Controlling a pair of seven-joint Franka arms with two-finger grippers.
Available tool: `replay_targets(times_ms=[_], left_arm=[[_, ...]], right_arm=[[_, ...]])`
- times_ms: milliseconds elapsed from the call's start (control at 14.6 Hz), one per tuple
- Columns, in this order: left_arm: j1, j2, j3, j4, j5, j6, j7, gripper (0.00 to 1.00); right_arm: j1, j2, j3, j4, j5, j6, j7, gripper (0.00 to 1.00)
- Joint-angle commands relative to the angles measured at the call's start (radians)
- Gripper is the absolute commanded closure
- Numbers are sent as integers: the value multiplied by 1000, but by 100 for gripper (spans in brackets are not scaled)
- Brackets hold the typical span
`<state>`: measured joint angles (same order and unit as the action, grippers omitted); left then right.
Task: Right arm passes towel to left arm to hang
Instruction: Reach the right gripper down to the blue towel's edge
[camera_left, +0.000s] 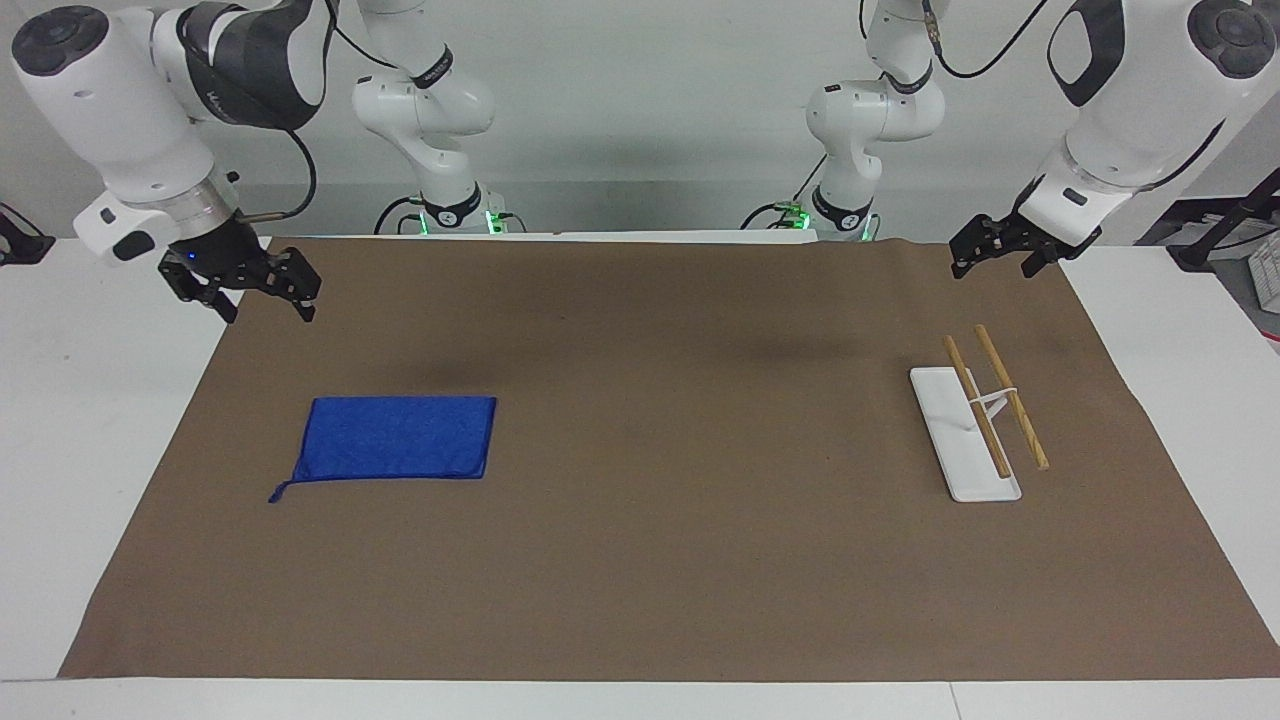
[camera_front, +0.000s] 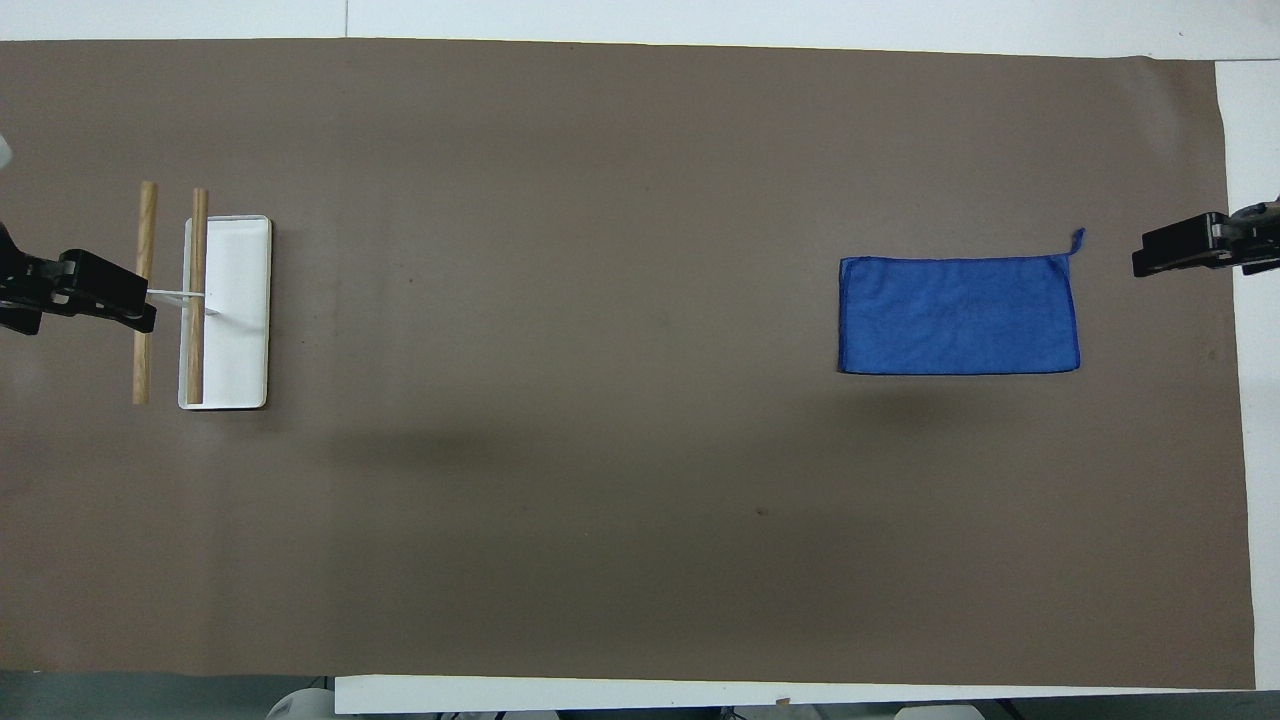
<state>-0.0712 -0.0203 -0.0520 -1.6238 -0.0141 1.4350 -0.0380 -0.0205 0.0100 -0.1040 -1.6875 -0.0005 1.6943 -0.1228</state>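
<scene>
Nothing's started: towel (camera_left: 396, 438) lies flat on the tabletop (camera_left: 640, 560), untouched. Both the right pincer (camera_left: 262, 297) and the left pincer (camera_left: 1003, 250) hang released. You'll need the right one down onto the towel's edge first.

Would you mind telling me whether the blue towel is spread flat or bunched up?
Spread flat: the towel lies as a smooth rectangle on the brown mat, its loop string trailing from one corner.

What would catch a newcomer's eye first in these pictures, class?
The bright blue towel stands out first, lying flat on the brown mat toward the right arm's end of the table. Next comes the white rack with two wooden rails at the left arm's end. The right gripper and left gripper hang raised at the mat's ends.
</scene>
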Motion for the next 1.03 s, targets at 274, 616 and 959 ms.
replay_targets(times_ms=[274, 616, 959], left_arm=[[10, -6, -6, 2, -9, 1, -11, 0], [10, -6, -6, 2, -7, 1, -8, 0], [10, -6, -11, 2, -9, -2, -8, 0]], right_arm=[[-12, -8, 9, -14, 10, 1, -4, 0], [-9, -7, 41, -140, 10, 166, 58, 0], [-7, 51, 78, -322, 11, 479, 72, 0]])
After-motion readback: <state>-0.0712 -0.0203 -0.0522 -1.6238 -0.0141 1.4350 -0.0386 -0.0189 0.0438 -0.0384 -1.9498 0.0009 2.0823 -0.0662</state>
